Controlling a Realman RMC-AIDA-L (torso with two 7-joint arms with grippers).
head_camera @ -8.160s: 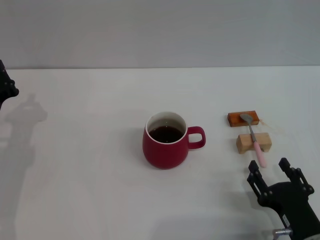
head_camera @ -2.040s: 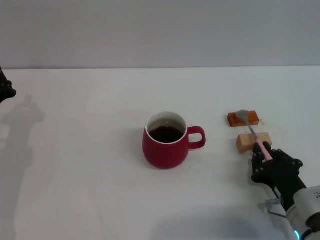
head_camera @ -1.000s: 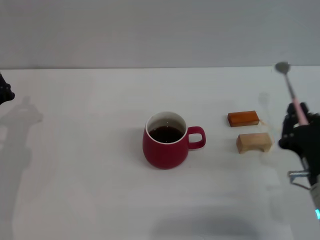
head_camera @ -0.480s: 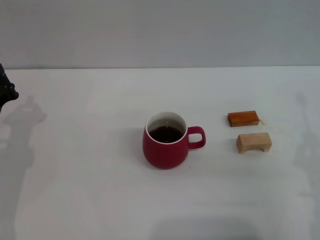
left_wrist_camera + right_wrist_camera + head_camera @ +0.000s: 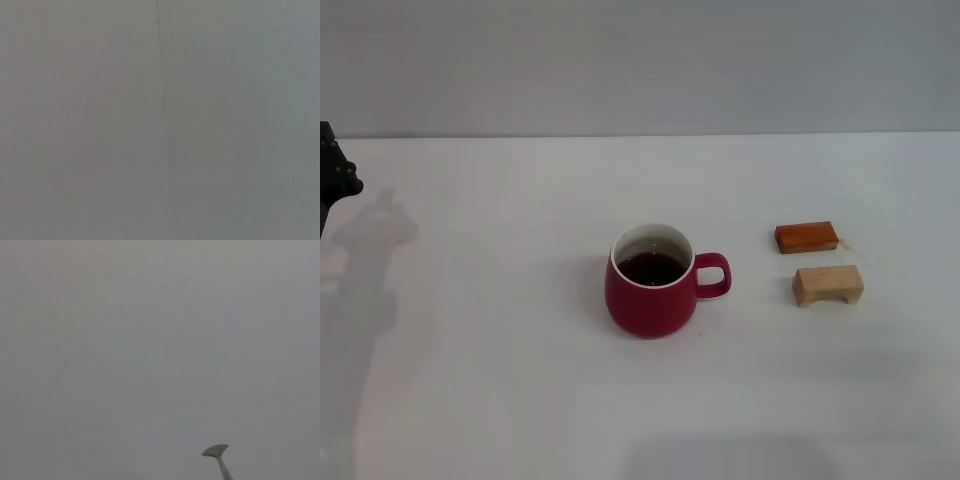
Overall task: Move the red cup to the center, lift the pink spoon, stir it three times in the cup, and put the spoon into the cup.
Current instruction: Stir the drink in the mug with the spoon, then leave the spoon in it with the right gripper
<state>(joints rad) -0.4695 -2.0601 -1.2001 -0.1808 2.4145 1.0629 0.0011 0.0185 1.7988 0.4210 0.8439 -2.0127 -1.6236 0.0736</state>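
The red cup stands upright mid-table in the head view, with dark liquid inside and its handle toward the right. Of the pink spoon only the grey metal bowl and neck show, in the right wrist view, held in the air against a plain grey wall. The pink handle is out of view. My right gripper does not appear in the head view. A black part of my left gripper shows at the table's far left edge, far from the cup.
An orange-brown block and a pale wooden rest lie to the right of the cup. The white table runs back to a grey wall. The left wrist view shows only the grey wall.
My right gripper closed on the spoon at the wooden rest, lifted it up and right, and left the head view. The rest now lies bare. The cup has not moved.
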